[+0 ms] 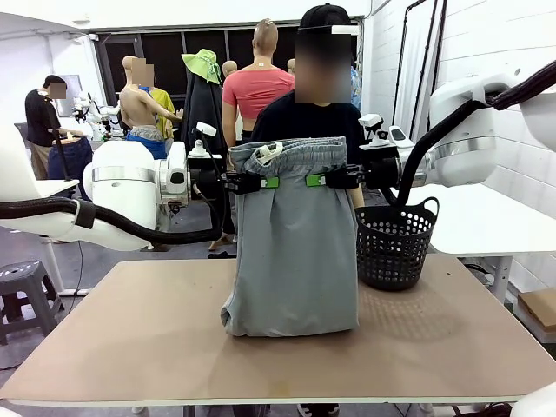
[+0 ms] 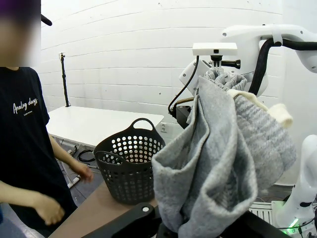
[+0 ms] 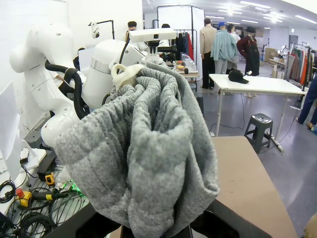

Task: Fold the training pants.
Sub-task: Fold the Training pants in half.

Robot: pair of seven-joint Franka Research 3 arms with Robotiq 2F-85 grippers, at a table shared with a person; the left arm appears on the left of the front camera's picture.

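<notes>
Training pants hanging vertically beside basket, hem resting on table; left gripper and right gripper clamping waistband corners.

We see two white arms with rounded, glossy housings and silver joint rings, black cables looping along them. The left gripper and right gripper are black with green pads. The person wears a black cap and black T-shirt (pale cursive lettering on the chest).
</notes>
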